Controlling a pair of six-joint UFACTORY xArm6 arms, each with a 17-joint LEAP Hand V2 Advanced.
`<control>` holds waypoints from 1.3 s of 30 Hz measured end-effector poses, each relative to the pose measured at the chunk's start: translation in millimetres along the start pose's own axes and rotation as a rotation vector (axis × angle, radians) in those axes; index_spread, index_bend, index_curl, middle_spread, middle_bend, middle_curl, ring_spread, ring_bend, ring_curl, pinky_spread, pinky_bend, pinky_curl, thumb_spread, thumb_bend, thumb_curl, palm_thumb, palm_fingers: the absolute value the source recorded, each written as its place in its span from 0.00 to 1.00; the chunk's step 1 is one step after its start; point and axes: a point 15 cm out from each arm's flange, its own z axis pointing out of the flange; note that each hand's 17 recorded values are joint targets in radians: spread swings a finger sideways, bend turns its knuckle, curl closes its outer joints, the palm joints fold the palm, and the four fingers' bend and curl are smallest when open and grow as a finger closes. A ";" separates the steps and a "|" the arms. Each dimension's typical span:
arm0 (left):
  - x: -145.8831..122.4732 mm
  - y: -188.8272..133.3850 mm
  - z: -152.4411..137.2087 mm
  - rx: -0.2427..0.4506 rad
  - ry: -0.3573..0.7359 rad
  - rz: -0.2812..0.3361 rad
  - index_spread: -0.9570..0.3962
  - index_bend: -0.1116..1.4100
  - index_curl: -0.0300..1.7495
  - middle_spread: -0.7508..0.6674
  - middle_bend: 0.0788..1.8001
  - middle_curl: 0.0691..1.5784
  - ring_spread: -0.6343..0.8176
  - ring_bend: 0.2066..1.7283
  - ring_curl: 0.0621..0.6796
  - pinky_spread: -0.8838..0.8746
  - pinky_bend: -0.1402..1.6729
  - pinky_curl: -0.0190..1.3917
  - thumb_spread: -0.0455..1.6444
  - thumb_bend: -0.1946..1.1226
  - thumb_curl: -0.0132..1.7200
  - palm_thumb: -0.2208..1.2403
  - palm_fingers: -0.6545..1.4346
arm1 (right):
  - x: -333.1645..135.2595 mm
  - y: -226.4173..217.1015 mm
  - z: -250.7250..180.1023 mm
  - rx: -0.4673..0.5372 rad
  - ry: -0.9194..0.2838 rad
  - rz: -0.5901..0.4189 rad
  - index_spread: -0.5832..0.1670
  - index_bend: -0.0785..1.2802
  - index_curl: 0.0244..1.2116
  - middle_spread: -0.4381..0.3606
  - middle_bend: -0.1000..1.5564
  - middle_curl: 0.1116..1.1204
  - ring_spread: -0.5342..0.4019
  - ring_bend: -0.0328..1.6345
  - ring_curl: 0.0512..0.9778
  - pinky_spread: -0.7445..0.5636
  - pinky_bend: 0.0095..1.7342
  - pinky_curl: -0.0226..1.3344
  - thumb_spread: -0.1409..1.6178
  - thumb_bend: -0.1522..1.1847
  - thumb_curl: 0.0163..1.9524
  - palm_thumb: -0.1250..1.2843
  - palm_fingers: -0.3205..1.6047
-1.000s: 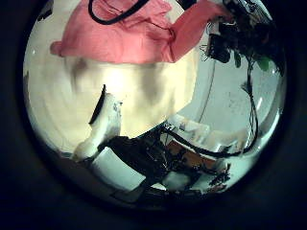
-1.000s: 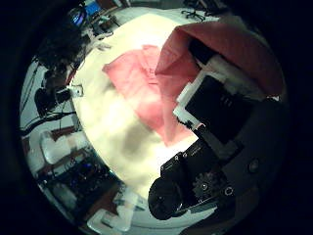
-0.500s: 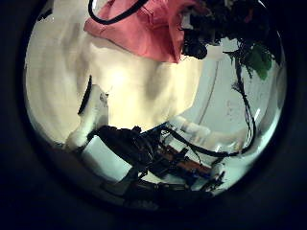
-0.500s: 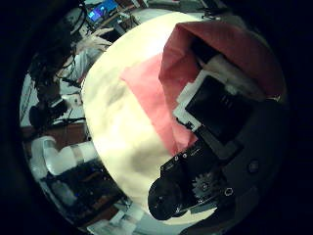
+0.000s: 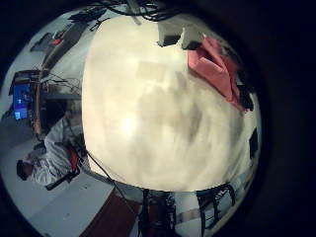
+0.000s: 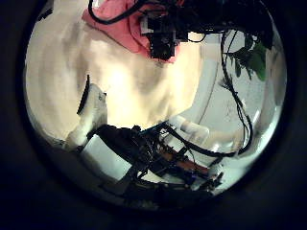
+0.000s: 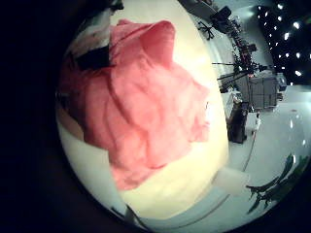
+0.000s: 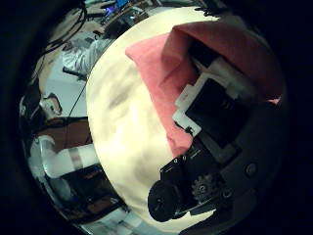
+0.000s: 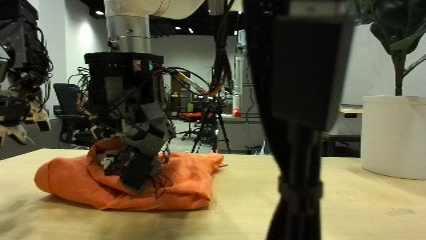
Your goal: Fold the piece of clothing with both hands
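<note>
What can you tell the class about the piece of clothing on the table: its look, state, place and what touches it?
The piece of clothing is orange-pink soft cloth, bunched in a low rumpled heap with folds and creases, not yet neatly folded. It lies on the pale wooden table. A black and white hand presses down into its top, fingers among the folds; it is the right hand. The right thumb side palm view shows cloth draped against that palm's fingers.

right hand [image 9: 137, 152]: down on the cloth [image 9: 187, 185], fingers [image 8: 210, 93] curled into its folds, pinching it | right arm: upright above the cloth | left hand [image 6: 94, 113]: well apart from the cloth, palm facing it
</note>
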 end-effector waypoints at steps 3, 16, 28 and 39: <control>0.1 0.3 0.2 -0.001 -0.002 0.000 0.79 0.18 0.20 0.70 0.06 0.16 0.75 0.16 0.26 0.73 0.26 0.24 0.76 0.14 0.25 0.68 0.33 | 3.1 -2.0 -12.9 0.018 0.007 0.000 0.35 0.53 0.62 0.33 0.71 0.55 0.28 0.75 0.54 0.14 0.65 0.45 0.68 0.09 0.37 0.70 0.52; 17.1 -3.4 -2.4 -0.002 -0.018 0.029 0.79 0.18 0.20 0.70 0.06 0.16 0.75 0.16 0.26 0.73 0.26 0.24 0.76 0.14 0.26 0.67 0.33 | 61.0 -1.6 -136.2 0.250 0.008 0.114 0.20 0.21 0.36 0.41 0.28 0.27 0.55 0.48 0.31 0.63 0.55 0.36 0.77 0.12 0.30 0.76 0.13; 50.3 1.9 -27.2 0.008 -0.043 0.078 0.79 0.18 0.20 0.69 0.06 0.16 0.75 0.16 0.26 0.73 0.25 0.24 0.76 0.14 0.26 0.67 0.33 | 135.3 137.2 -264.3 0.209 0.047 0.340 0.21 0.17 0.28 0.51 0.23 0.24 0.73 0.37 0.22 0.87 0.45 0.27 0.74 0.09 0.28 0.70 0.15; 126.3 33.3 -35.5 -0.056 -0.120 0.186 0.79 0.19 0.20 0.70 0.06 0.16 0.76 0.15 0.26 0.74 0.25 0.24 0.75 0.13 0.25 0.62 0.33 | 112.4 284.6 -297.8 -0.066 -0.060 0.587 0.26 0.15 0.22 0.64 0.17 0.21 0.82 0.29 0.18 0.88 0.37 0.23 0.75 0.08 0.21 0.52 0.11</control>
